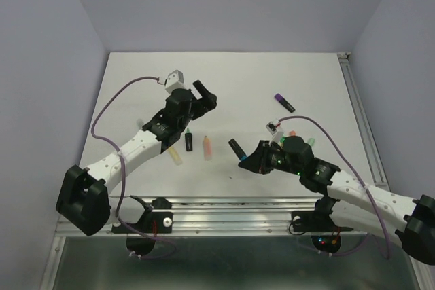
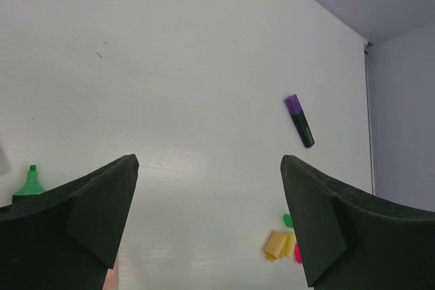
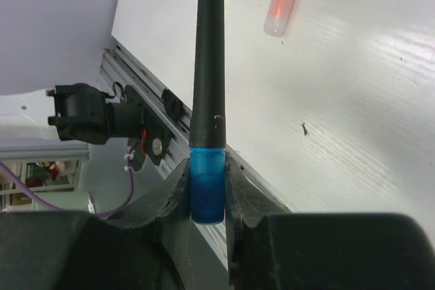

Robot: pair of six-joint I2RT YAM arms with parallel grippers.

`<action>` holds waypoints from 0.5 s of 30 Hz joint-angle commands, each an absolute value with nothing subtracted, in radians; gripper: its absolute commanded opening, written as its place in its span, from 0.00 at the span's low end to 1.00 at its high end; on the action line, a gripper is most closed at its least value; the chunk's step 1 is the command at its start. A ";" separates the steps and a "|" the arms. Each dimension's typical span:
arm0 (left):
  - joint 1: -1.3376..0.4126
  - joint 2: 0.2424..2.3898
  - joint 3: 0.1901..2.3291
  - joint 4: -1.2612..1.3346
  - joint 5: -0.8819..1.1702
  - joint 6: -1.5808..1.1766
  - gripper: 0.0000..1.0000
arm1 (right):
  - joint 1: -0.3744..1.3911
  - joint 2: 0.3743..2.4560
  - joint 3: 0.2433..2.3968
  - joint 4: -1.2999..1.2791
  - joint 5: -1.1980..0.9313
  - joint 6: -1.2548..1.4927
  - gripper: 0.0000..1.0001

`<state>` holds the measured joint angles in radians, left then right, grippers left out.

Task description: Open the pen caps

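Observation:
My right gripper (image 3: 207, 168) is shut on a blue pen cap (image 3: 207, 188), and the marker's black barrel (image 3: 207, 66) sticks straight out from it above the table's near edge. From above, that gripper (image 1: 246, 159) and barrel (image 1: 236, 146) sit right of centre. My left gripper (image 1: 206, 94) hovers open farther back with nothing between its fingers (image 2: 102, 202). A purple-capped black marker (image 2: 299, 120) (image 1: 284, 102) lies at the far right. Loose orange (image 2: 275, 244), yellow, pink and green (image 2: 289, 220) caps lie together on the table.
A pastel orange marker (image 1: 206, 146), an uncapped black marker with a green tip (image 1: 189, 139) and a pale yellow one (image 1: 176, 156) lie between the arms. An aluminium rail (image 1: 231, 203) runs along the near edge and another (image 1: 360, 120) down the right side.

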<state>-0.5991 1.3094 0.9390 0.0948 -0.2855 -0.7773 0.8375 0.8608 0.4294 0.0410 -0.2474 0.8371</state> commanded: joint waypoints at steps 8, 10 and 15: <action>-0.693 1.138 0.739 0.268 -0.058 -0.894 0.99 | 0.833 0.992 0.575 0.409 -0.193 0.814 0.01; -0.709 1.115 0.709 0.310 -0.045 -0.937 0.99 | 0.833 1.005 0.574 0.449 -0.180 0.821 0.01; -0.739 1.066 0.614 0.487 -0.005 -0.986 0.99 | 0.833 1.057 0.581 0.527 -0.192 0.864 0.01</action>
